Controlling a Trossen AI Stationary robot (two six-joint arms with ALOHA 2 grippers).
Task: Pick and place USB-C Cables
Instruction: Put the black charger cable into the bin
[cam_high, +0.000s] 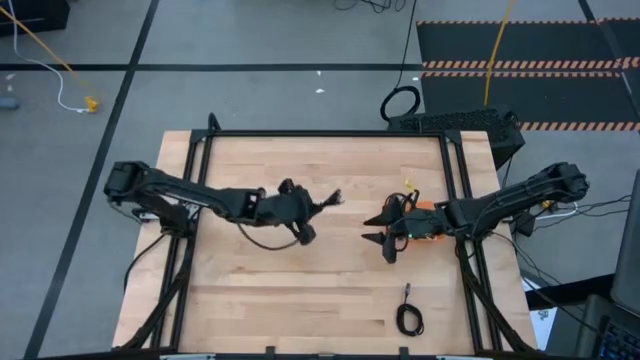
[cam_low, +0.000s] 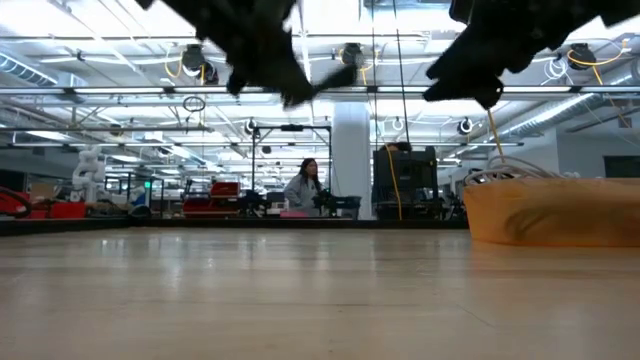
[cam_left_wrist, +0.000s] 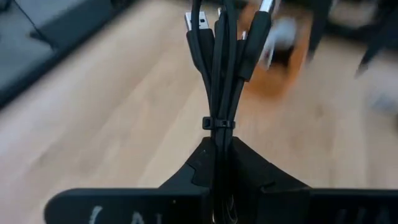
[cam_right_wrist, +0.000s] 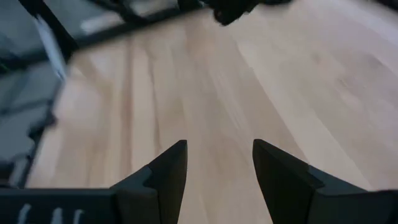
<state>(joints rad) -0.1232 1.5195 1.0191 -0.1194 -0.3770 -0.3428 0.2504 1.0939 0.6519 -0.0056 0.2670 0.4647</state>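
My left gripper (cam_high: 312, 205) hovers over the middle of the table, shut on a small black USB-C cable bundle (cam_left_wrist: 217, 74) bound by a thin tie (cam_left_wrist: 218, 123). Its plugs (cam_high: 335, 198) point toward the orange tray (cam_high: 427, 208). The tray sits at the table's right side, mostly hidden under the right arm; dark cable loops (cam_high: 400, 205) show at its left rim. My right gripper (cam_high: 380, 232) is open and empty above bare wood just left of the tray. Another black coiled cable (cam_high: 408, 318) lies flat near the table's near edge. My left gripper pinches the black cable bundle between its two fingers, just behind the tie (cam_left_wrist: 217, 140). The fingers lie along the bundle. The bundle is lifted clear of the table and sticks out past the fingertips, with its plug ends (cam_left_wrist: 198, 22) foremost.
In the low view the tray (cam_low: 550, 212) stands at the right with cable loops above its rim. On the floor beyond the far edge lie a round black cord loop (cam_high: 400, 102), a yellow cord (cam_high: 45, 45) and a black mat (cam_high: 520, 50). Bare wood spans the table's left and near parts.
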